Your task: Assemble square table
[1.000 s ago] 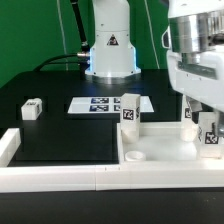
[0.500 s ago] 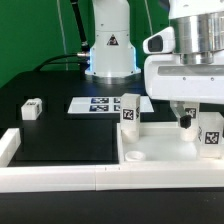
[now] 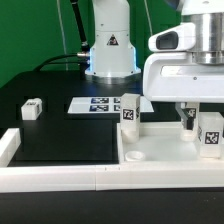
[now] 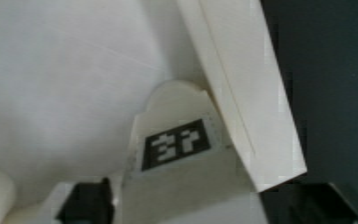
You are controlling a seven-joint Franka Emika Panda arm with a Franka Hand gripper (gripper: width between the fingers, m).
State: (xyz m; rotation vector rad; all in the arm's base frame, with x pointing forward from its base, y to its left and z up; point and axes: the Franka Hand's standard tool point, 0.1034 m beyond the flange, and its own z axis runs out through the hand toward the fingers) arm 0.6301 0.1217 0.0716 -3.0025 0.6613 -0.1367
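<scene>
The gripper [image 3: 187,120] sat at right-center, jaws straddling an upright leg [image 4: 172,150] directly below; grip unclear, honestly.

Bright, even light falls from above. White plastic parts glare almost featureless against the dark desk [image 3: 60,140]. Both pictures are coarse and soft; the wrist view is blurrier, with dim corners.
</scene>
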